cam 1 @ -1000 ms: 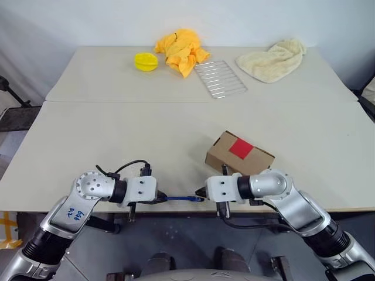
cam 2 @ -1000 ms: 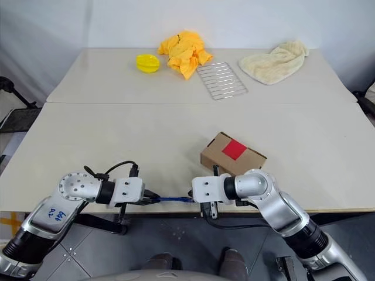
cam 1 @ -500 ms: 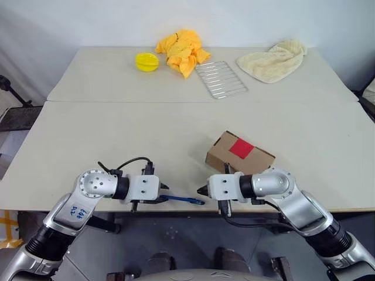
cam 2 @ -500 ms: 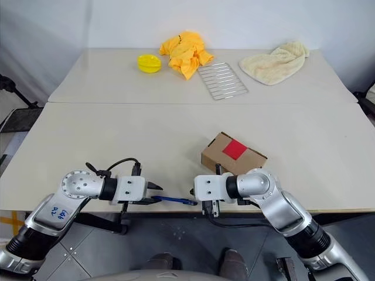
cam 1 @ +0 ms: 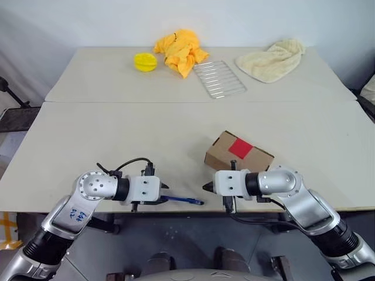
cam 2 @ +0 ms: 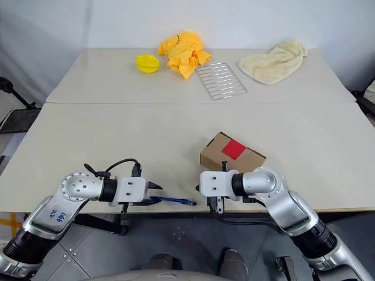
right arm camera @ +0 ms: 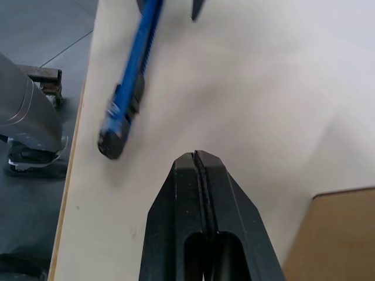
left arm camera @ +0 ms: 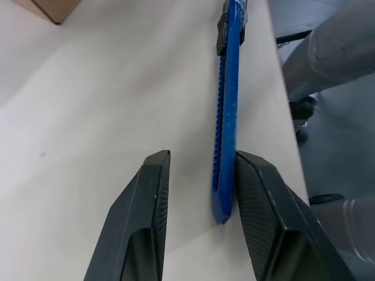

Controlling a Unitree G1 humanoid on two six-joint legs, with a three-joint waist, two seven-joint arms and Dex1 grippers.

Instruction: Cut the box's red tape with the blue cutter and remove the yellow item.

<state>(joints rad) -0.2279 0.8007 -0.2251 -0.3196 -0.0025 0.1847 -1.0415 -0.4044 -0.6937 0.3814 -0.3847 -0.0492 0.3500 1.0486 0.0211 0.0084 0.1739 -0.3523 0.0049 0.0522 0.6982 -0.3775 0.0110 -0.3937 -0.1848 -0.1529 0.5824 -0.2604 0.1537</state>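
The brown box [cam 1: 239, 153] with its red tape [cam 1: 240, 148] lies on the near table, right of centre, flaps closed. The blue cutter [cam 1: 183, 200] lies flat along the table's front edge. My left gripper [left arm camera: 205, 157] is open around its handle end; the cutter [left arm camera: 227, 117] rests against one finger [left arm camera: 258, 193] and stands clear of the other. My right gripper [right arm camera: 195, 157] is shut and empty, just past the cutter's far end [right arm camera: 126, 99] and in front of the box's near-left corner. The yellow item is in plain view.
On the far table sit a round yellow disc [cam 1: 145, 61], a crumpled yellow cloth [cam 1: 179, 50], a wire rack [cam 1: 220, 78] and a cream towel [cam 1: 272, 58]. A seam [cam 1: 199, 102] joins the two tables. The cutter lies very near the front edge [cam 1: 176, 209].
My left gripper has opened and let go of the blue cutter, which now lies on the table. A small gap now shows between the cutter's end and my shut right gripper.
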